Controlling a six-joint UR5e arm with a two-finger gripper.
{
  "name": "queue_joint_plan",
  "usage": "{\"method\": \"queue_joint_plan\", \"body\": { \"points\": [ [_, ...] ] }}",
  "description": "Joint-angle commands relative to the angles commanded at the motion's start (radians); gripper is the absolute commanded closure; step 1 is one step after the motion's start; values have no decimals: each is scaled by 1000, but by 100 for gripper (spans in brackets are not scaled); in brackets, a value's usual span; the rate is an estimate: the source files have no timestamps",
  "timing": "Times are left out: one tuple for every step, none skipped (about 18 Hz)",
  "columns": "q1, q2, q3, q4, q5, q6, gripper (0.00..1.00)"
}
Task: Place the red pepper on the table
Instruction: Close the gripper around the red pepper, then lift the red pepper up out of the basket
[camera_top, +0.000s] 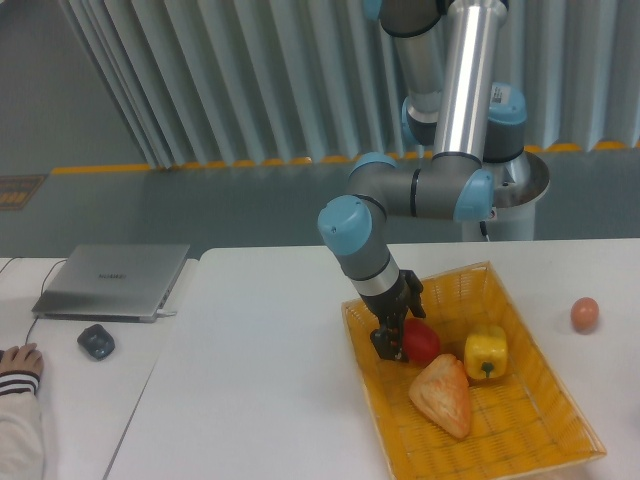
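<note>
i read the white table (260, 400) first: it fills the lower half of the frame, with plenty of bare surface left of centre. on its right part sits the woven yellow basket (520, 420), running from centre frame down to the lower right corner. inside it, in the upper left part, lies the red pepper (420, 341), with the yellow pepper (485, 353) just to its right and a wedge of bread (442, 394) just below it.

my gripper (388, 344) comes down into the basket at a slant from the upper left, and its tip is pressed against the left flank of the red pepper. so the pepper lies immediately to the right of the fingers, a touch lower in the frame. the pepper is too rounded for me to name a long axis, and i can't see its stem.

the jaws are wide open, but i cannot tell whether they have the pepper between them or only touch it; the fingers are dark and overlap it. i judge the grasp is the step in hand, and the lift has to clear the basket's left wall towards open table.
</note>
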Motion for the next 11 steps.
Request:
{"method": "queue_joint_plan", "body": {
  "points": [
    [0,0,0,0,2,0,12],
    [0,2,0,0,3,0,17],
    [0,2,0,0,3,-2,23],
    [0,0,0,0,5,-12,29],
    [0,0,2,0,3,-41,39],
    [0,2,0,0,3,-54,42],
    [0,3,2,2,3,-58,44],
    [0,6,2,0,3,-60,47],
    [0,9,5,0,2,-66,50],
    [0,12,11,2,2,-80,53],
    [2,14,15,2,0,-89,55]
  ]
}}
